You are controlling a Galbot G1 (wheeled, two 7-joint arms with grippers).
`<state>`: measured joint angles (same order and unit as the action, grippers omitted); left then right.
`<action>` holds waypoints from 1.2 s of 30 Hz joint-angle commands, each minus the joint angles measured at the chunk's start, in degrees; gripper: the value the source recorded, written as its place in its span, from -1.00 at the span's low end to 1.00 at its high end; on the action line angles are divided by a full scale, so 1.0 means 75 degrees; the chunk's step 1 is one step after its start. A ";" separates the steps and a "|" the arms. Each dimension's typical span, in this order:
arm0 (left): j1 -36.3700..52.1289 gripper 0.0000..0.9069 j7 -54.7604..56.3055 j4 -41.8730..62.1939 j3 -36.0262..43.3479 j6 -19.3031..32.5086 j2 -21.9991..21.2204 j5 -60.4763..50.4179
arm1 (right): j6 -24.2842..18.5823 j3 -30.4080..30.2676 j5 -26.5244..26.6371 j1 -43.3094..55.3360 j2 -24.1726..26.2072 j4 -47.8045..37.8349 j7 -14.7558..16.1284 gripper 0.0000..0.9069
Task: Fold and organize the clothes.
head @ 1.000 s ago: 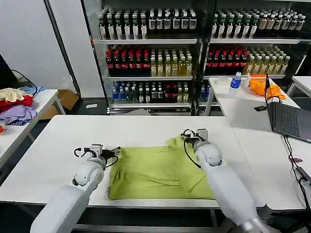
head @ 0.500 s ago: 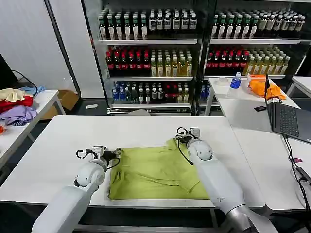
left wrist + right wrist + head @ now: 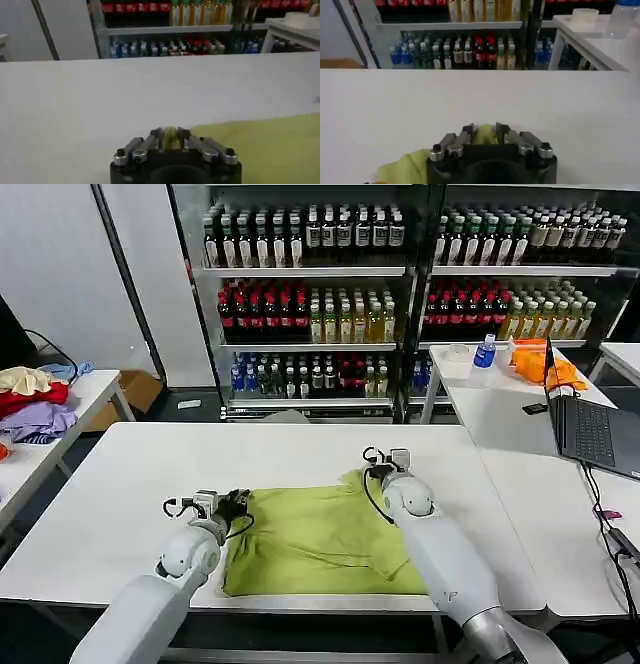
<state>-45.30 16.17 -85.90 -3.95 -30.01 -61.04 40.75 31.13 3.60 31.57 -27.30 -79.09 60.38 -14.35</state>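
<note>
Since a second ago, your left gripper (image 3: 236, 506) has slid inward along the white table (image 3: 120, 484) to the far-left corner of the lime T-shirt (image 3: 320, 539) and closed on it. Your right gripper (image 3: 385, 467) has drawn back a little toward the shirt's far-right corner and come down onto that corner.

You have the T-shirt lying mostly flat on the table, partly folded, with a crease running down its right half. Your left gripper is at the shirt's far-left corner, jaws closed narrow on a pinch of lime fabric; the left wrist view shows the cloth (image 3: 170, 138) squeezed between the fingers (image 3: 153, 138). Your right gripper is at the shirt's far-right corner, likewise clamped on fabric; in the right wrist view a lime fold (image 3: 484, 134) bulges between the fingers (image 3: 466, 134) and more cloth trails off beside the gripper body. How much fabric each grip holds is hard to judge, as the gripper bodies hide it.

Beyond the shirt stands a shelf of bottled drinks (image 3: 310, 304), and a laptop (image 3: 590, 424) sits on the neighbouring table well to the shirt's right.
</note>
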 commanded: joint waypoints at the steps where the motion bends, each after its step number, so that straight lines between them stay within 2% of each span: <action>1: -0.0032 -0.91 -0.0115 -0.0051 -0.0038 0.0311 0.0018 0.0088 | -0.0033 0.0023 0.0055 -0.0144 0.0070 0.0688 -0.0003 -1.00; 19: -0.0371 -0.93 -0.0287 -0.1048 -0.0462 0.0590 0.0417 0.0666 | 0.0124 0.0599 0.0435 -0.1307 0.0936 0.3336 -0.0186 -1.00; 27: -0.0839 -0.93 -0.0307 -0.1649 -0.0691 0.0564 0.0694 0.0918 | 0.0259 0.1034 0.0644 -0.2319 0.1620 0.5067 -0.0266 -1.00; 36: -0.1790 -0.93 -0.0353 -0.2407 -0.0967 0.0506 0.0979 0.0918 | 0.0266 0.1591 0.0657 -0.3750 0.2038 0.6450 -0.0287 -1.00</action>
<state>-53.77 13.54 -99.58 -10.38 -26.34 -54.60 47.12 32.98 11.82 36.14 -44.84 -67.38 95.62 -16.35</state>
